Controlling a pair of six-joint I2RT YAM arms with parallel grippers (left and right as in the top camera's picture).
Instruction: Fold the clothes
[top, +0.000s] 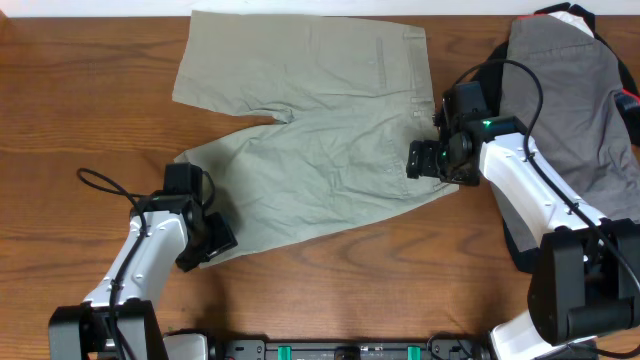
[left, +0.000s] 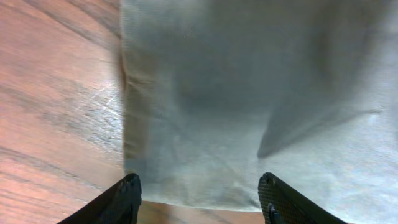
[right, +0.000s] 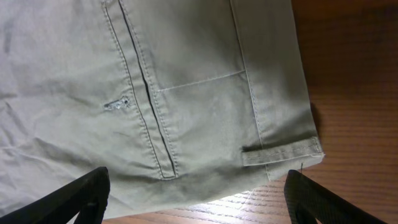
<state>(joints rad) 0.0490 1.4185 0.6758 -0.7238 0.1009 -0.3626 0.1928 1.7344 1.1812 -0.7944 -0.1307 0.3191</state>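
left gripper (left: 199, 194) and right gripper (right: 198, 194) both gape empty at hem (left: 186, 200) and waistband (right: 273, 74), shorts (top: 320, 130) stretching nine to three o'clock between them.

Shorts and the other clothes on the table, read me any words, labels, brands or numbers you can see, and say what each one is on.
No readable text in any view.
On the shorts: no label, brand or print shows, only seams and stitching.
On the grey garment: no text shows.
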